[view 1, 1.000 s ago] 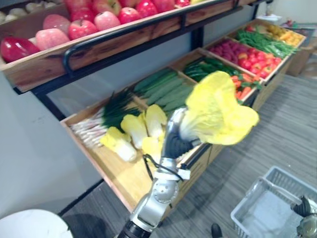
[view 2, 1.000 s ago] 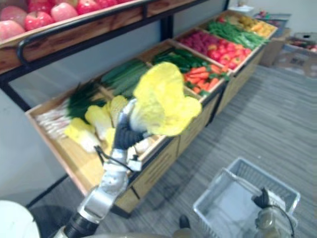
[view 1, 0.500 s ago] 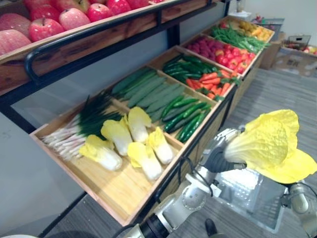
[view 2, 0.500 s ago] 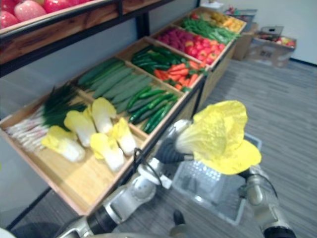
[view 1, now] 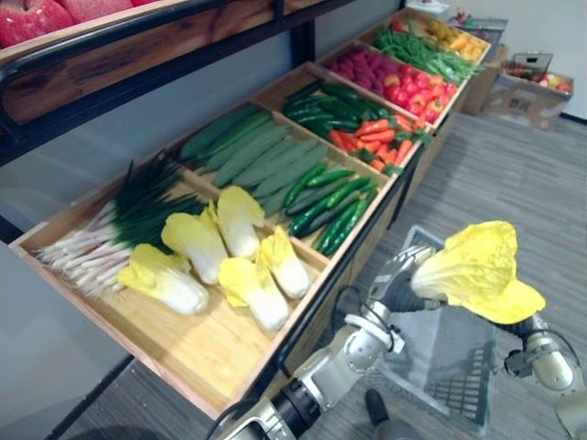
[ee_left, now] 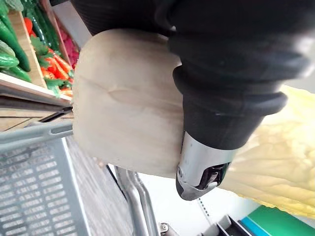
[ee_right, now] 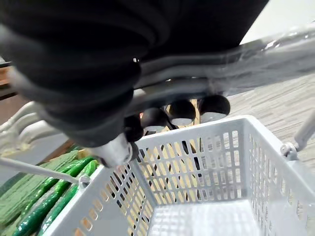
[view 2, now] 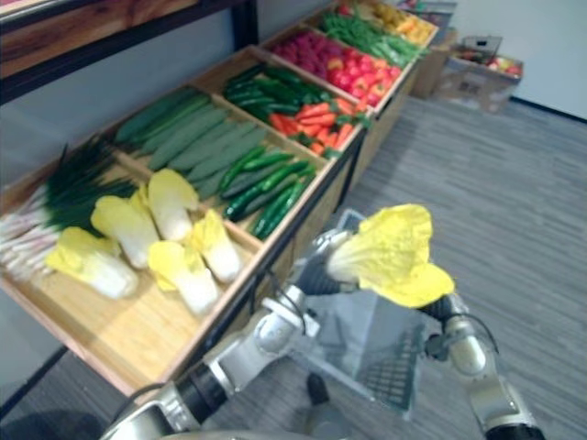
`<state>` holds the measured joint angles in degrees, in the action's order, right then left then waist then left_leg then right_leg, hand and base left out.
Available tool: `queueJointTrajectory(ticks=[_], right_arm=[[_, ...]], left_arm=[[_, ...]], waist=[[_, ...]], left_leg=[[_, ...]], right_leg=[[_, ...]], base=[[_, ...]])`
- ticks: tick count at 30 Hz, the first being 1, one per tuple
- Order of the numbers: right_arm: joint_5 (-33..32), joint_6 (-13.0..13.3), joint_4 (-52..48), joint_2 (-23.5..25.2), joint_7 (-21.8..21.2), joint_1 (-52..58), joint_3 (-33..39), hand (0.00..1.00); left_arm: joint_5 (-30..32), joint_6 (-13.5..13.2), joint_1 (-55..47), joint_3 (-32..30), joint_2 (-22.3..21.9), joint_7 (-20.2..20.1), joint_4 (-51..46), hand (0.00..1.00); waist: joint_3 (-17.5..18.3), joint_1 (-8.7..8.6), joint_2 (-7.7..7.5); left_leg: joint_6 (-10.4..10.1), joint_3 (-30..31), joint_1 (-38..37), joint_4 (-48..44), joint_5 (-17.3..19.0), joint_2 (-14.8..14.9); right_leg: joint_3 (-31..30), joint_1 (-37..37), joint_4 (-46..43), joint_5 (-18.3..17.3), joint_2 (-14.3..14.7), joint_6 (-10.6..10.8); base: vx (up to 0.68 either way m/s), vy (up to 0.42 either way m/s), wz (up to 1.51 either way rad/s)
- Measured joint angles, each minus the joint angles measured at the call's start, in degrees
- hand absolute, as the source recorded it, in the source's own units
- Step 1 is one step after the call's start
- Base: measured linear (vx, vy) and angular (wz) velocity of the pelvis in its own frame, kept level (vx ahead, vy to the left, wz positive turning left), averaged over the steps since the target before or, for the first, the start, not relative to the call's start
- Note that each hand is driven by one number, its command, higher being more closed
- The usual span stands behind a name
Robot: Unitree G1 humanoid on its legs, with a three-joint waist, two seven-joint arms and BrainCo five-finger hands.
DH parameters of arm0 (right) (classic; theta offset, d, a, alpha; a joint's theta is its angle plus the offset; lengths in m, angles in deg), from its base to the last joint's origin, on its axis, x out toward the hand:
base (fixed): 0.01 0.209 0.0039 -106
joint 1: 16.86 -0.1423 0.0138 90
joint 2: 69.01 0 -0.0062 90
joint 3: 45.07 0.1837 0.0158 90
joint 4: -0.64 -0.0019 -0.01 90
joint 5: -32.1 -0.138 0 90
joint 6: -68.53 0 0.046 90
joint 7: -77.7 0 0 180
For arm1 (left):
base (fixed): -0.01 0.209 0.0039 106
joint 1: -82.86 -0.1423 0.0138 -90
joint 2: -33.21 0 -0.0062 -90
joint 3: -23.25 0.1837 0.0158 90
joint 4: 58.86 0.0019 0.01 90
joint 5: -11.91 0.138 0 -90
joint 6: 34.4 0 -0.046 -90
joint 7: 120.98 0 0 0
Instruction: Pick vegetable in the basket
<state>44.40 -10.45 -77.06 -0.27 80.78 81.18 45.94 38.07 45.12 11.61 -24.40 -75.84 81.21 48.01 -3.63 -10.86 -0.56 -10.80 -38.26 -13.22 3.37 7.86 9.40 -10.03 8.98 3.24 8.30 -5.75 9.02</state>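
**Finding.** The left hand is gripping a yellow-leafed cabbage by its pale stalk end. In the left wrist view the fingers are pressing across that stalk, so they are clamped on it. The leafy head is projecting away from the palm toward the robot's right. The cabbage is hanging above the grey basket and is not touching it. The right hand is carrying the basket, with its fingers curled round the handle. The remaining cabbages are lying in the wooden crate, well apart from the one being carried.

**Assessment.** The step in hand appears to be placing the cabbage into the basket.

**Recommendation.**
- Bring the stalk end down over the middle of the basket floor rather than over the rim nearest the crate.
- Steer the broad leaves clear of the handle bars, where they are liable to catch.
- Open the fingers only when the cabbage is sitting low inside the walls.
- Keep the basket level, since a tilt could let the cabbage roll out.
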Motion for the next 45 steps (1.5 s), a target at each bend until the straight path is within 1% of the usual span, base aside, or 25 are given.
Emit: queueJointTrajectory(ticks=[5,9,15,20,24,34,37,40,42,43,45], right_arm=[[-3.53,-0.01,-1.04,0.00,-0.99,0.07,0.02,1.00],[-3.78,-0.02,-1.10,0.00,-1.11,0.30,0.07,1.00],[-3.78,-0.03,-1.34,0.01,-1.11,1.23,0.70,1.00],[-4.01,-0.04,-2.04,0.10,-1.11,1.42,3.06,1.00],[-5.10,-0.04,-3.36,0.23,-1.11,2.19,3.40,1.00],[-6.09,-0.04,-4.64,0.55,-1.19,2.27,3.40,1.00],[-6.09,-0.04,-4.64,1.04,-1.19,2.20,3.27,1.00],[-6.10,-0.04,-4.68,1.56,-1.31,2.13,2.46,1.00],[-6.11,-0.04,-4.69,1.56,-1.55,2.02,1.67,1.00],[-6.11,-0.04,-4.68,1.55,-1.67,1.99,1.43,1.00],[-6.11,-0.07,-4.68,1.55,-2.16,1.98,0.32,1.00]], left_arm=[[1.67,-0.19,-0.01,-0.02,-0.01,-0.02,1.38,1.00],[1.68,-0.30,-0.31,-0.03,0.00,-0.10,1.54,1.00],[1.67,-1.15,-1.99,-0.11,0.72,-0.25,1.56,1.00],[1.68,-1.16,-6.41,-0.06,2.08,-2.20,1.57,1.00],[1.86,-1.16,-7.79,-0.06,2.15,-2.22,1.85,1.00],[4.80,-1.06,-8.51,-0.74,2.07,-1.66,7.18,1.00],[6.66,-1.01,-8.47,-0.70,2.07,-1.13,9.95,1.00],[6.92,-0.48,-7.79,-0.27,2.08,-0.58,13.40,1.00],[8.95,-0.14,-7.63,0.42,2.07,0.20,14.72,1.00],[8.95,-0.13,-7.57,0.60,2.07,0.26,15.25,0.00],[8.97,0.30,-7.51,0.72,2.07,0.32,17.13,0.00]], waist=[[-0.02,0.05,-0.03],[-0.04,0.08,-0.06],[-0.04,0.10,-0.07],[-0.06,0.06,-0.09],[-0.18,0.05,-0.29],[-0.27,0.01,-0.43],[-0.28,-0.02,-0.46],[-0.53,-0.28,-0.86],[-0.69,-0.49,-1.13],[-0.72,-0.54,-1.17],[-0.82,-0.77,-1.34]], left_leg=[[0.08,0.00,0.11,-0.58,0.42,0.07],[0.08,0.02,0.14,-0.54,0.44,0.06],[0.08,0.13,0.20,-0.46,0.44,0.07],[0.09,0.49,0.30,-0.45,0.43,0.07],[0.10,1.26,0.63,-0.52,0.43,0.09],[0.10,1.15,0.88,-0.52,0.43,-0.03],[0.09,1.02,0.99,-0.50,0.43,-0.03],[0.09,0.93,0.90,-0.49,0.43,0.00],[0.09,0.79,0.81,-0.50,0.43,-0.02],[0.09,0.76,0.79,-0.50,0.43,-0.03],[0.08,0.65,0.77,-0.48,0.44,-0.07]], right_leg=[[-0.12,-0.01,-0.02,-0.02,-0.10,0.02],[-0.11,0.02,-0.01,-0.03,-0.10,0.04],[-0.10,0.09,-0.01,-0.03,-0.04,0.05],[0.02,0.08,-0.01,-0.04,-0.08,0.05],[0.35,0.08,-0.02,-0.04,-0.24,0.05],[0.20,0.44,-0.02,-0.04,-0.07,0.05],[-0.05,0.79,-0.10,-0.03,0.08,0.04],[-0.31,0.88,-0.14,-0.03,0.28,0.04],[-0.54,0.94,-0.18,-0.03,0.33,0.04],[-0.61,0.95,-0.18,-0.03,0.35,0.03],[-0.91,1.18,-0.27,-0.02,0.42,0.03]], base=[[-0.03,-0.063,-0.01],[-0.02,-0.060,0.00],[-0.01,-0.037,0.00],[0.00,0.000,0.01],[-0.01,-0.019,0.06],[-0.02,-0.060,-0.01],[0.00,0.000,-0.04],[0.00,0.000,-0.05],[0.00,0.000,-0.05],[0.00,0.000,-0.05],[-0.01,-0.031,-0.06]])
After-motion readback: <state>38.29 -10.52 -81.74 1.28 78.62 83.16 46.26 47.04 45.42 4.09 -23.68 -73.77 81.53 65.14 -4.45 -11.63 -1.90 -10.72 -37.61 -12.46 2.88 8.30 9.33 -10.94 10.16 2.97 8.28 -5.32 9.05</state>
